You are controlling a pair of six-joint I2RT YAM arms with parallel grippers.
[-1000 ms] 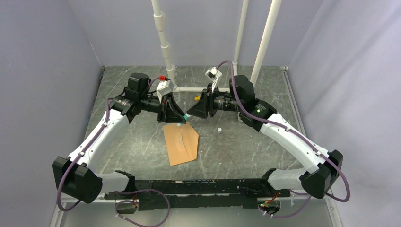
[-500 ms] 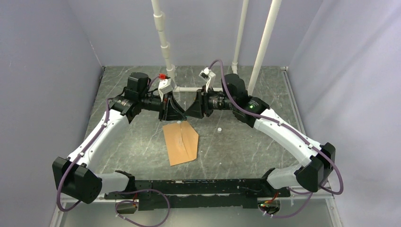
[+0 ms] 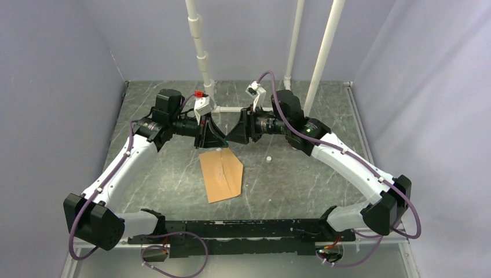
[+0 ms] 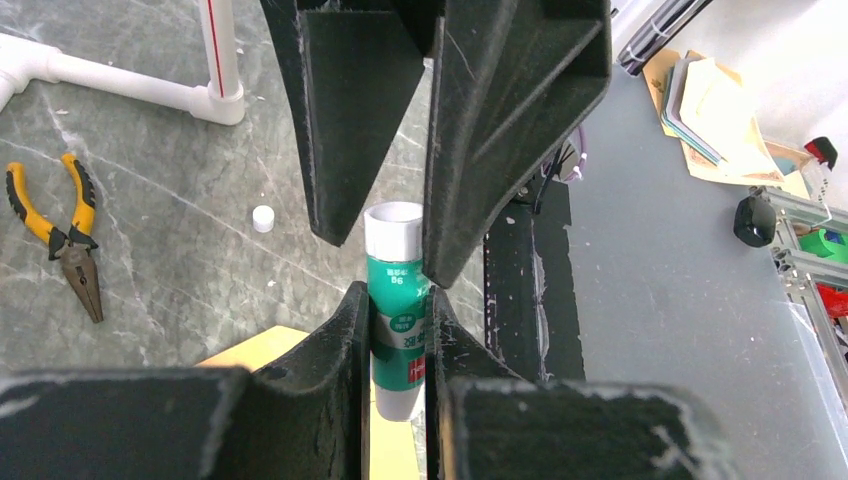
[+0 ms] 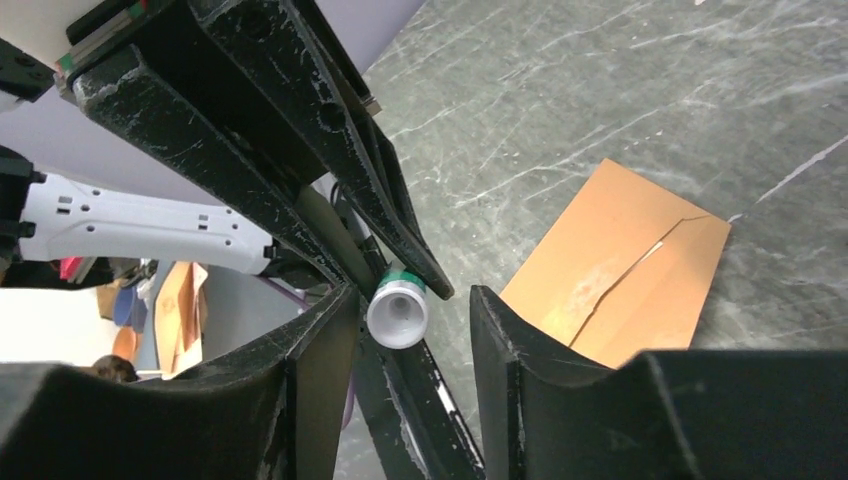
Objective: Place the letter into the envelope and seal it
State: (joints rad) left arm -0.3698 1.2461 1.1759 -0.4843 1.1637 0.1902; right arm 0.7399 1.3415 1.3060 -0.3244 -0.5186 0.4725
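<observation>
The kraft-brown envelope (image 3: 221,175) lies flat on the table below both grippers; it also shows in the right wrist view as the envelope (image 5: 620,270) with its fold seam up. The letter is hidden. My left gripper (image 4: 397,310) is shut on a green-and-white glue stick (image 4: 398,300), held above the envelope's far end. My right gripper (image 5: 413,305) faces it tip to tip. Its jaws stand open around the stick's white hollow end (image 5: 398,315), with a gap on each side. In the top view the left gripper (image 3: 219,139) and right gripper (image 3: 230,137) meet.
A small white cap (image 3: 269,157) lies on the marble table right of the envelope. Yellow-handled pliers (image 4: 65,230) lie near the white pipe frame (image 4: 130,85) at the back. Grey walls close in the left, right and back sides.
The right arm has moved left, bringing its jaws around the free end of the glue stick. The left arm and envelope have stayed put.
</observation>
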